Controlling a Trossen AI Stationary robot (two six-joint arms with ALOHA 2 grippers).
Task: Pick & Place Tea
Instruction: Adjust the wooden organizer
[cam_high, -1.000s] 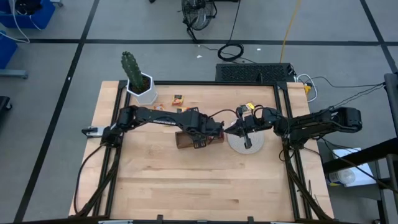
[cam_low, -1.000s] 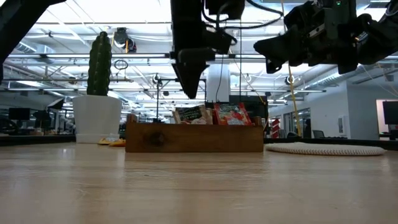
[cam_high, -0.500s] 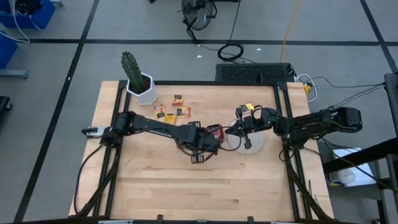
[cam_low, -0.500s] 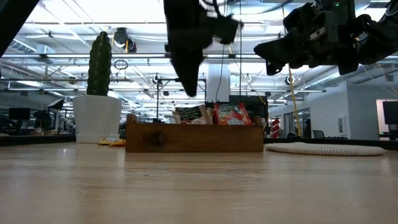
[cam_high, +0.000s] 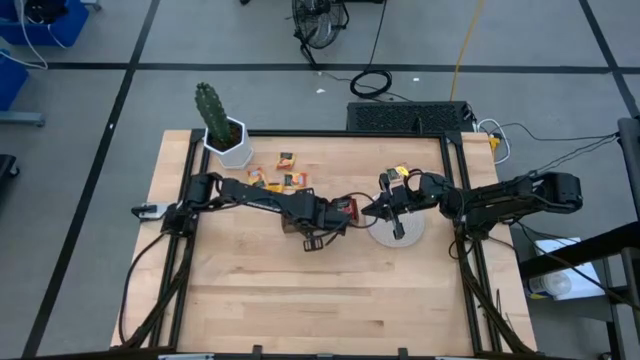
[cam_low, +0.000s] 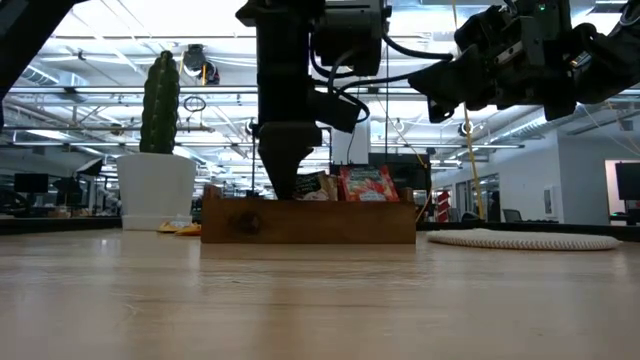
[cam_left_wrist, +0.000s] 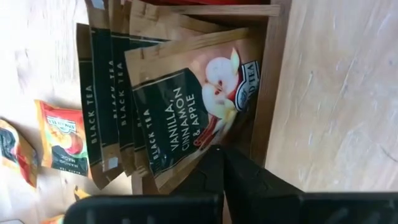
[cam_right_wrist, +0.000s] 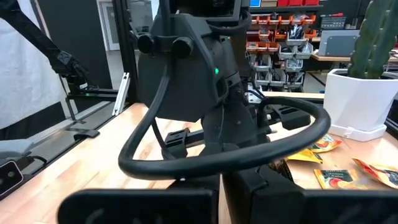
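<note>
A light wooden table was seen under both arms. The left gripper was lowered into the wooden tray near the table's middle, clenched on a tan tea sachet. More sachets lay near the far edge. The right gripper was held clenched, empty, over the round disc.

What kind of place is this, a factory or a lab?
Probably a large workshop or lab hall: ceiling light strips run over an open floor, parts-bin shelves stand behind, and cables trail across the grey floor beside the wooden table.
</note>
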